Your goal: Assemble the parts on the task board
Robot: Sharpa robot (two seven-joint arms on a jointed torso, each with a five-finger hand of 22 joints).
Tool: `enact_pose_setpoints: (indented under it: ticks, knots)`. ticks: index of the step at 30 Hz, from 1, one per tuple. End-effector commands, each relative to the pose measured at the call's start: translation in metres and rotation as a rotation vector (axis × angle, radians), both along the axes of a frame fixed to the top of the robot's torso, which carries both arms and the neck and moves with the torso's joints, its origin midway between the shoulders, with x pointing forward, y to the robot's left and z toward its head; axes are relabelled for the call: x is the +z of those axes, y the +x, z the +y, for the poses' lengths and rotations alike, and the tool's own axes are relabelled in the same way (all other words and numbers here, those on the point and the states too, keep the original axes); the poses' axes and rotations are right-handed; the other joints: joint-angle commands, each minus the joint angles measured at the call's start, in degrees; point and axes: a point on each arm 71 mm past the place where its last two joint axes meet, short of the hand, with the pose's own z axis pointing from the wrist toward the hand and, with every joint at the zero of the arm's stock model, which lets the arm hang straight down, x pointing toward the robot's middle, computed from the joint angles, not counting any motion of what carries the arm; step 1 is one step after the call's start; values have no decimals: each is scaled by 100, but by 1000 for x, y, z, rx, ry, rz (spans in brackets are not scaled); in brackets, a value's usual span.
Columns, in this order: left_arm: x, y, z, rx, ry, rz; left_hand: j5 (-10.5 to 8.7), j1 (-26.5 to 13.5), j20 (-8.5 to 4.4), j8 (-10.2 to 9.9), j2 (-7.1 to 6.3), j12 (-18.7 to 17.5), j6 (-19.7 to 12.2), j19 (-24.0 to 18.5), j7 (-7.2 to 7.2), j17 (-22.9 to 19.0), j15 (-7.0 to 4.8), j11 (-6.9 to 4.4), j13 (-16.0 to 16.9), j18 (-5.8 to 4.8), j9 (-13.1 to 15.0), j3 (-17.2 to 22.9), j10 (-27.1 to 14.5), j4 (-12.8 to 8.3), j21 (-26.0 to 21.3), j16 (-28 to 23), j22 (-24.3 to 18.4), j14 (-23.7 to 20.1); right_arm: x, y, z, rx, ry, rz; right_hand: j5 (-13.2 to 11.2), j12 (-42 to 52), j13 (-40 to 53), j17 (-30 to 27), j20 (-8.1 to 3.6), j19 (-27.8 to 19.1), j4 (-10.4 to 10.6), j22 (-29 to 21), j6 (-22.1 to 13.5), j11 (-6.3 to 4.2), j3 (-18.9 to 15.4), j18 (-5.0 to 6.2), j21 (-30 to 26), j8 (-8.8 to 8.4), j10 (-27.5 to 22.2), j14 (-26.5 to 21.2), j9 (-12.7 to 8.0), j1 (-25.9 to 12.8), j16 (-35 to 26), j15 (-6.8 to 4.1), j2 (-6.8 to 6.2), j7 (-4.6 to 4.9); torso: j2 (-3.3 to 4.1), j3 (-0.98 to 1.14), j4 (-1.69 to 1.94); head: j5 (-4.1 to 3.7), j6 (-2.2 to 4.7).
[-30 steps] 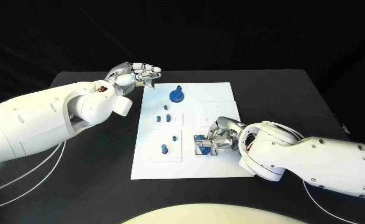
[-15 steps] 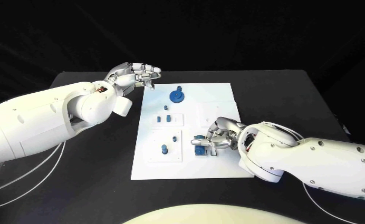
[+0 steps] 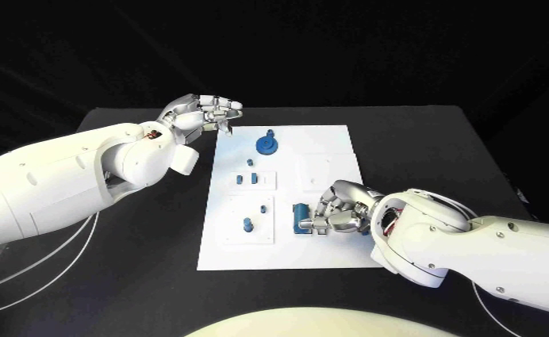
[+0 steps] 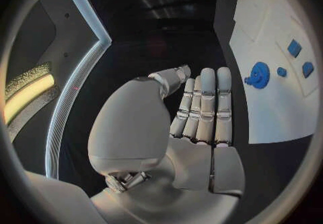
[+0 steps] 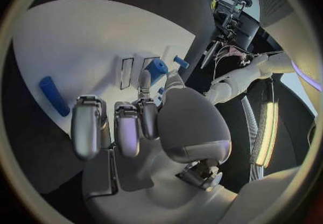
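The white task board (image 3: 332, 135) lies mid-table. A blue gear-shaped part (image 3: 266, 144) stands at its far end, also seen in the left wrist view (image 4: 258, 75). Small blue parts (image 3: 245, 178) and two blue pegs (image 3: 248, 226) stand in the left panels. A long blue part (image 3: 301, 217) lies on the board beside my right hand (image 3: 341, 210). In the right wrist view this part (image 5: 54, 96) lies apart from the bent fingers (image 5: 88, 124), which grip nothing. My left hand (image 3: 209, 115) hovers by the board's far left corner, fingers (image 4: 205, 105) straight and empty.
Black table (image 3: 137, 226) surrounds the board (image 4: 269, 105) on all sides. My left forearm (image 3: 80, 174) covers the table's left side, and my right forearm (image 3: 469, 246) lies over its front right. The board's far right panel (image 3: 326, 166) is bare white.
The long blue part has left my right hand's fingers and now lies on the board to their left. The right hand shifted slightly toward the front. My left hand stayed put.
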Motion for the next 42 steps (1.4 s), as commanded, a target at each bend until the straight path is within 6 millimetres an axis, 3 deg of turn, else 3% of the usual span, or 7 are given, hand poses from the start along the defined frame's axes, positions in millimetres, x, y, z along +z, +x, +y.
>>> enact_pose_setpoints:
  ticks: [1, 9, 11, 14, 18, 27, 42]
  knots:
    - [1, 0, -2, -15, -10, -2, 12, -32, -2, 27, 11, 37, -30, -21, 12, -9, 9, 14, -9, 89, -8, -15, -42, 30, -24, -28, -5, -28, 0, -3, 2, 42, 7, 12, -19, 3, 887, 1478, -43, 325, -2, 1263, -40, -11, -27, -64, 21, -16, 266, 591, 7, 68, 23, -34, 6, -6, 4, 1, 0, -1, 3]
    - [1, 0, -3, -18, -10, 0, 13, -32, -2, 31, 16, 42, -32, -19, 11, -9, 8, 13, -10, 90, -8, -10, -45, 31, -29, -29, -9, -29, -3, 0, 1, 36, -23, 24, 90, 8, 899, 1477, -46, 330, 3, 1268, -37, -14, 9, -67, 43, -42, 271, 591, 1, 248, 23, -38, 72, -10, 7, -3, 7, -1, 1]
    - [1, 0, -3, -18, -10, 0, 13, -32, -2, 31, 16, 42, -32, -19, 11, -9, 8, 13, -10, 90, -8, -10, -45, 31, -29, -29, -9, -29, -4, 2, 1, 25, -31, 17, 101, 11, 905, 1482, -49, 327, 4, 1265, -36, -17, 64, -65, 31, -61, 274, 592, -7, 360, 25, -41, 161, -13, 7, -5, 4, -1, -2]
    - [1, 0, -3, -18, -10, 1, 13, -32, -2, 31, 16, 42, -32, -19, 11, -9, 8, 13, -10, 90, -8, -10, -45, 31, -29, -29, -9, -29, -6, 4, 2, 12, -41, 11, -140, -1, 906, 1472, -52, 322, 30, 1261, -27, -16, 186, -62, 16, -95, 273, 590, -21, 435, 21, -41, 405, -10, 6, -4, 7, 2, -3]
    - [1, 0, -3, -19, -10, 2, 13, -34, -2, 34, 19, 45, -33, -18, 11, -9, 8, 13, -10, 90, -8, -8, -46, 33, -32, -29, -12, -29, -7, 6, 1, 7, -51, 10, -106, 0, 910, 1472, -52, 322, 16, 1261, -28, -19, 220, -62, 16, -105, 275, 590, -24, 465, 21, -41, 453, -15, 2, -6, 4, 0, -4]
    - [1, 0, -3, -19, -9, 4, 13, -34, -2, 34, 19, 45, -33, -18, 11, -9, 8, 13, -10, 90, -8, -8, -46, 33, -32, -29, -12, -29, -8, 6, 0, 20, -47, 10, -66, -24, 900, 1458, -53, 313, -6, 1254, -49, -21, 259, -57, -15, -127, 266, 587, -31, 549, 16, -44, 455, -16, 1, -2, 1, 9, -13]
    - [0, -1, -1, -16, -6, 7, 18, -3, -7, 45, 31, 58, -36, -10, 8, -12, 1, 9, -13, 94, -8, 16, -51, 10, -35, -34, -16, -33, -9, -1, -5, 49, -28, 59, 59, -47, 899, 1449, -53, 303, -41, 1248, -66, -21, 301, -52, -40, -174, 258, 585, -45, 807, 12, -44, 259, -15, 3, -3, 2, 30, -31]
